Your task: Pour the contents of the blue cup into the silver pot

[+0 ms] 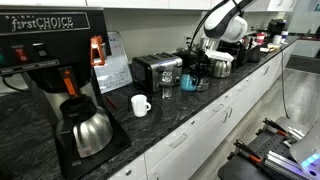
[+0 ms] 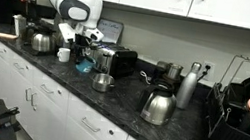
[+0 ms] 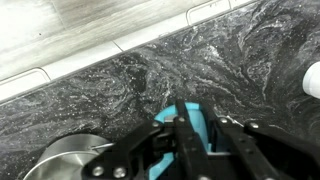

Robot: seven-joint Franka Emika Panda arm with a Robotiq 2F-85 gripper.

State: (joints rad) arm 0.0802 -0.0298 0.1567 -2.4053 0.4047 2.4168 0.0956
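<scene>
The blue cup [image 3: 188,128] is teal and sits between my gripper's [image 3: 195,150] black fingers, which are shut on it. It also shows in both exterior views [image 1: 189,82] [image 2: 84,66], low over the dark counter under the gripper [image 2: 85,46]. I cannot tell whether it touches the counter. The silver pot [image 2: 103,81] is a low shiny steel bowl in front of the toaster, close beside the cup. In the wrist view its rim [image 3: 68,160] shows at the bottom left. The cup's contents are hidden.
A black toaster [image 2: 118,61] stands behind the pot. A white mug [image 1: 140,104], a coffee machine [image 1: 55,70] and its steel carafe [image 1: 88,130] stand further along the counter. A second carafe [image 2: 157,106], a steel flask [image 2: 188,87] and a dish rack [image 2: 248,125] also stand there.
</scene>
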